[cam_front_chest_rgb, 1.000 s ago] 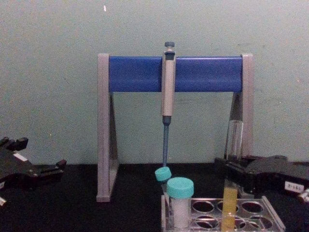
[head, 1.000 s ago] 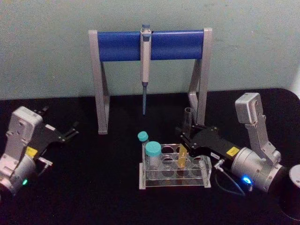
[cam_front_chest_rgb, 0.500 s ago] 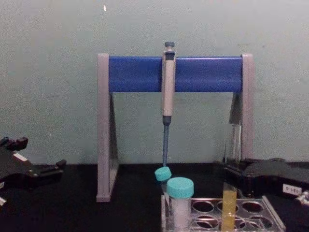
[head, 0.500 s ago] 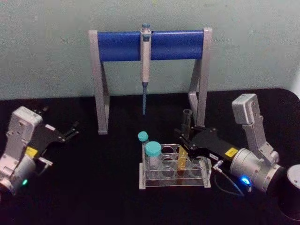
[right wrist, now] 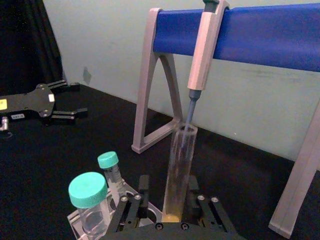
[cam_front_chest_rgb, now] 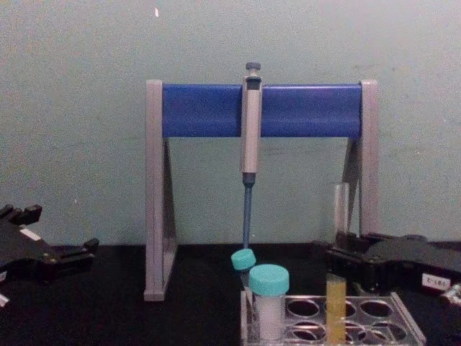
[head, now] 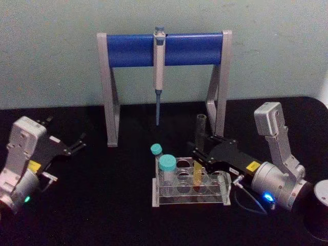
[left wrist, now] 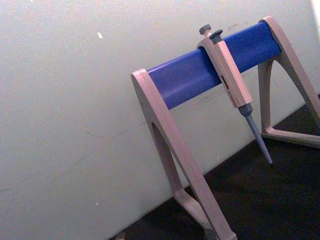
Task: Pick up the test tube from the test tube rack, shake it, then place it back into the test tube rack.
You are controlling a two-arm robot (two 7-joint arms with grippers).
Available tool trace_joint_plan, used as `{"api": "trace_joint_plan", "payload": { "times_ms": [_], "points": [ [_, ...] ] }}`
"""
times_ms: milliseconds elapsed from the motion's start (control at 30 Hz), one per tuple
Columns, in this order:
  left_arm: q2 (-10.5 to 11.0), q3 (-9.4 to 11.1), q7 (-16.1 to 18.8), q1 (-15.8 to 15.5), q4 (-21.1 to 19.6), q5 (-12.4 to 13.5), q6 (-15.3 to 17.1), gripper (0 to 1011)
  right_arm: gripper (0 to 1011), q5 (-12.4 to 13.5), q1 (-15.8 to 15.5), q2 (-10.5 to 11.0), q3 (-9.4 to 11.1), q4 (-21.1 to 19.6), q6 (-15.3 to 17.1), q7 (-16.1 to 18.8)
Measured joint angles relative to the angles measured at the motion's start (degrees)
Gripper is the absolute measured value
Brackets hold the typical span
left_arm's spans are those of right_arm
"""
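Observation:
The test tube (head: 199, 138) is tall clear glass with yellow-orange liquid (cam_front_chest_rgb: 336, 310) in its lower part. It stands nearly upright, its lower end down among the holes of the clear test tube rack (head: 189, 198) at mid-table. My right gripper (head: 197, 152) reaches in from the right and is opening around the tube just above the rack. In the right wrist view the tube (right wrist: 179, 170) rises from between the gripper (right wrist: 172, 212) fingers. My left gripper (head: 77, 142) rests open at the far left, well away from the rack.
Behind the rack stands a tall grey stand with a blue crossbar (head: 164, 49), and a grey-blue pipette (head: 158, 77) hangs from it. Two teal-capped tubes (head: 167, 164) sit in the rack's left side. A dark cylinder (head: 320, 210) stands at the right front.
The right gripper has shifted the test tube a little to the left, its top tilting that way. The left arm has not moved.

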Motion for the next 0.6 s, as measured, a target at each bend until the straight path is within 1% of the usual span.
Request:
{"api": "trace_joint_plan", "payload": {
  "times_ms": [33, 67, 167, 267, 433, 500, 600],
  "points": [
    [0.00, 0.00, 0.00, 0.00, 0.00, 0.00, 0.00, 1009, 463, 0.01, -0.01, 0.00, 0.01, 0.00, -0.01, 0.00],
    [0.00, 0.00, 0.00, 0.01, 0.00, 0.00, 0.00, 1010, 524, 0.01, -0.01, 0.00, 0.01, 0.00, -0.01, 0.00],
    [0.00, 0.00, 0.00, 0.00, 0.00, 0.00, 0.00, 1010, 585, 0.03, -0.02, 0.00, 0.02, 0.00, -0.03, 0.02],
    [0.00, 0.00, 0.00, 0.00, 0.00, 0.00, 0.00, 1010, 705, 0.05, -0.03, 0.00, 0.02, 0.00, -0.05, 0.03],
    [0.00, 0.00, 0.00, 0.00, 0.00, 0.00, 0.00, 1010, 839, 0.09, -0.02, 0.00, 0.02, 0.00, -0.07, 0.05],
    [0.00, 0.00, 0.00, 0.00, 0.00, 0.00, 0.00, 1010, 907, 0.10, -0.03, 0.00, 0.02, 0.00, -0.07, 0.07],
    [0.00, 0.00, 0.00, 0.00, 0.00, 0.00, 0.00, 1009, 953, 0.11, -0.03, 0.00, 0.02, 0.00, -0.07, 0.08]
  ]
}}
